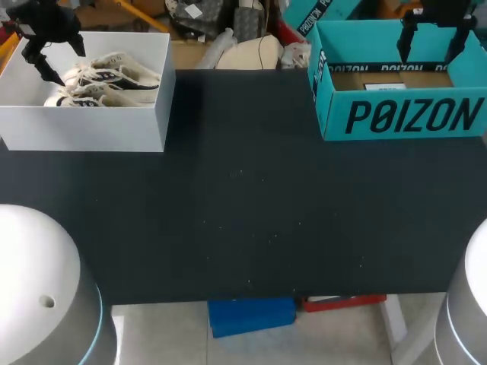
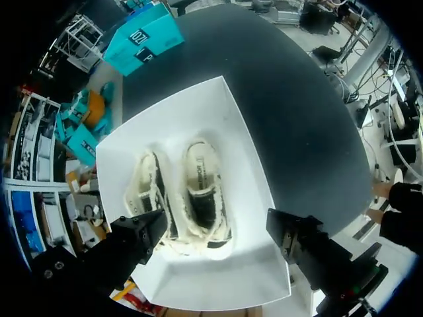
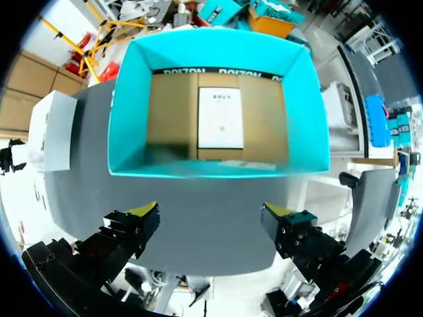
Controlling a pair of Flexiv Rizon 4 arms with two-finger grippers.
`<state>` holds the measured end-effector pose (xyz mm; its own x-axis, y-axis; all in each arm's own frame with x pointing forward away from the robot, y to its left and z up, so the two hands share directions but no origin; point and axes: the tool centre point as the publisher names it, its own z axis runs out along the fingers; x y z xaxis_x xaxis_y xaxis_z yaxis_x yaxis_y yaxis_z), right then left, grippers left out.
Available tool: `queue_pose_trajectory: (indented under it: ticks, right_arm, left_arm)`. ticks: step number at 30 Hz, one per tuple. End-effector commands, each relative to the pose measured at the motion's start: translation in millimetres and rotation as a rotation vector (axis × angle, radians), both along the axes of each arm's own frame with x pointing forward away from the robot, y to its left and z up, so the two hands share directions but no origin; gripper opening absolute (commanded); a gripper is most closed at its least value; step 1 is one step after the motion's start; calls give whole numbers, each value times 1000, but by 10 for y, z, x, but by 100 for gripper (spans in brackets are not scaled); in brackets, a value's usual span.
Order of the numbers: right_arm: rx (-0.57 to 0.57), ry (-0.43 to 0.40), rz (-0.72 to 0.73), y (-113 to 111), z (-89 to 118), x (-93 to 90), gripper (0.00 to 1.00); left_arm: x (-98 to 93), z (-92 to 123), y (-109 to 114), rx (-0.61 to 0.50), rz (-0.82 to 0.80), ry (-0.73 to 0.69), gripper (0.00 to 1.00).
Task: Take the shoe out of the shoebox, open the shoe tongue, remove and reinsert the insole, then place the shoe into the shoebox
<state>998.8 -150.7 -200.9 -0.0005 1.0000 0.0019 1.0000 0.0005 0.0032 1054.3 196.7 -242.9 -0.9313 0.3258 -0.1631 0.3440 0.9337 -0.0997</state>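
Fingers (image 2: 142, 232) of the left gripper (image 2: 217, 228): spread wide and gripping nothing, poised above the white box (image 2: 246, 165), where two cream lace-up shoes (image 2: 205, 191) lie side by side below and just ahead of the tips. Fingers (image 3: 132, 231) of the right gripper (image 3: 210, 221): likewise parted and empty, with the teal shoebox (image 3: 125, 112) lying ahead of the tips and holding only a white card (image 3: 220, 117) on its brown floor. Progress, as judged: no step visibly done, no shoe lifted, tongue and insole untouched, so removal, tongue opening, insole out and back in, and boxing all remain.
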Motion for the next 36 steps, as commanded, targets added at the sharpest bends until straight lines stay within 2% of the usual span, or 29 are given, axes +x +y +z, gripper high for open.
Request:
queue_pose_trajectory:
  ticks: [1,3,9,11,13,14,20,22,29,31,36]
  right_arm:
    - [-1,1,0,2,5,4,100]
    - [-1,1,0,2,5,4,100]
    - [-1,1,0,2,5,4,100]
    - [-1,1,0,2,5,4,100]
    - [-1,1,0,2,5,4,100]
    - [-1,1,0,2,5,4,100]
    - [-1,1,0,2,5,4,100]
    - [-1,1,0,2,5,4,100]
    - [-1,1,0,2,5,4,100]
    - [-1,1,0,2,5,4,100]
    - [-1,1,0,2,5,4,100]
  left_arm:
    - [119,-87,-18,49,2,141,100]
    - [143,-146,-20,50,32,148,100]
    - [229,-357,-19,70,105,149,89]
    - [267,-442,-11,68,134,153,82]
    - [312,-525,-6,74,153,157,65]
    - [334,-559,-7,77,158,155,62]
    - [463,-739,-65,94,182,138,57]
    - [518,-795,-98,94,191,118,50]
    - [673,-983,-223,98,210,90,48]
    - [699,-1038,-252,99,215,86,42]
    - [780,-1191,-285,100,229,86,39]
